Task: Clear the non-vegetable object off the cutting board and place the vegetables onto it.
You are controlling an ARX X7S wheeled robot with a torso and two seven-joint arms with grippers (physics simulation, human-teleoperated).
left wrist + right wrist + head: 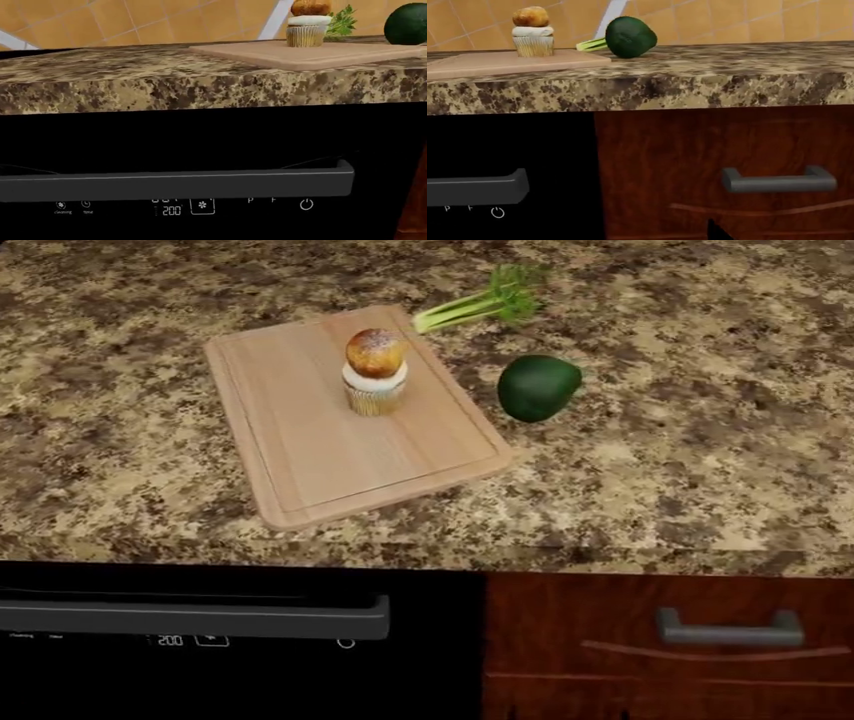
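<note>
A cupcake [375, 372] with a golden-brown top stands upright on the far half of the light wooden cutting board [320, 450]. The celery stalk [478, 304] lies on the counter just beyond the board's far right corner. Right of the board rests the rounded dark green vegetable [538, 387]. Neither arm shows in the head view. The left wrist view sits slightly above counter level and shows the cupcake [309, 24] and board [267, 52], with no jaws. The right wrist view shows the cupcake [532, 31], the green vegetable [630, 36] and only a dark fingertip [715, 231].
The speckled granite counter [694, 470] has a front edge overhanging a black oven with a grey bar handle [200, 618] and lit panel. To its right is a dark wood drawer with a grey handle [729, 628]. A tan tiled wall stands behind the counter.
</note>
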